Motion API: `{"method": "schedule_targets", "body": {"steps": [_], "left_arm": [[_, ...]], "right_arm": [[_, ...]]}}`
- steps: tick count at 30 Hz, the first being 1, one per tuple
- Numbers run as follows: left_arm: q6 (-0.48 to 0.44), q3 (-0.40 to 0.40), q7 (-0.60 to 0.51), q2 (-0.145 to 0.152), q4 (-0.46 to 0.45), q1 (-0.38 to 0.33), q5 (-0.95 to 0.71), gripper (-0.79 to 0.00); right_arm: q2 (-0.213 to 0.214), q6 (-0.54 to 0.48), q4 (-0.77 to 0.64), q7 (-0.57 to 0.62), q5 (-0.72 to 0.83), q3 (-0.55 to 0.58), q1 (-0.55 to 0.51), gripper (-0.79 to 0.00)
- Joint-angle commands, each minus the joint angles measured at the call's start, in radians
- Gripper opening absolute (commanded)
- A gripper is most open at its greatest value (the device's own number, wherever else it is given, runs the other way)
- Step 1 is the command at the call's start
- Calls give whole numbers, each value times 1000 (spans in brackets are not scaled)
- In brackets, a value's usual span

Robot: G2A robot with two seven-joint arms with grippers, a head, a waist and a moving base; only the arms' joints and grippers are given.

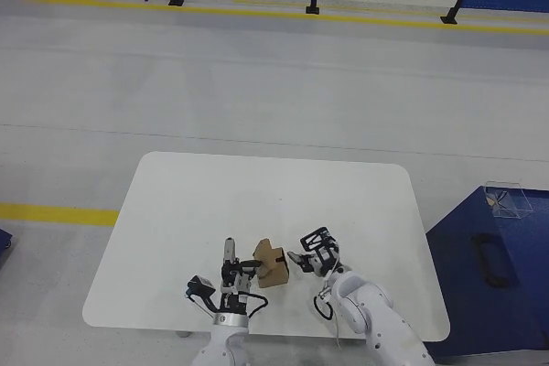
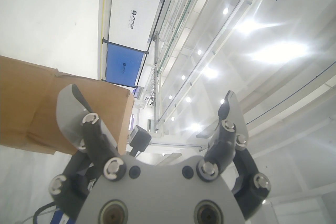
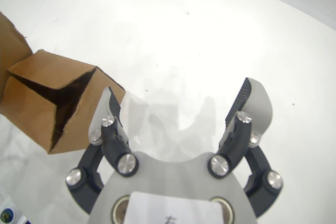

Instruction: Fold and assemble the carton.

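Widely spread; right claw [image 3: 179, 93] beside carton [image 3: 50, 107]

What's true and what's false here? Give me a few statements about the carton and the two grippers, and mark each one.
1. The carton sits on the white table between the left gripper and the right gripper. True.
2. The right gripper is shut on the carton. False: it is open with nothing between its fingers, and the carton is off to one side of it.
3. The left gripper is open. True.
4. The carton's end seen in the right wrist view is fully closed. False: a dark gap shows between its flaps.
5. The carton lies at the table's far edge. False: it is close to the edge nearest the robot.
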Motion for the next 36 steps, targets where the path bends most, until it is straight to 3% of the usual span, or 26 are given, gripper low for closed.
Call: {"method": "schedule_targets", "body": {"steps": [1, 12, 23, 29, 36], "left_arm": [[6, 12, -11, -2, 5, -3, 15, 0], [99, 22, 4, -12, 24, -32, 7, 0], [160, -48, -19, 7, -178, 91, 59, 0], [304, -93, -148, 29, -305, 168, 106, 0], [312, -97, -156, 31, -311, 171, 105, 0]], "right_arm": [[-4, -5, 12, 0, -5, -17, 11, 0], [-7, 12, 15, -28, 11, -5, 16, 0], [-7, 21, -6, -18, 56, 19, -1, 0], [-4, 31, -47, -43, 95, 53, -26, 0], [-3, 35, -69, -33, 109, 65, -38, 0]]}}
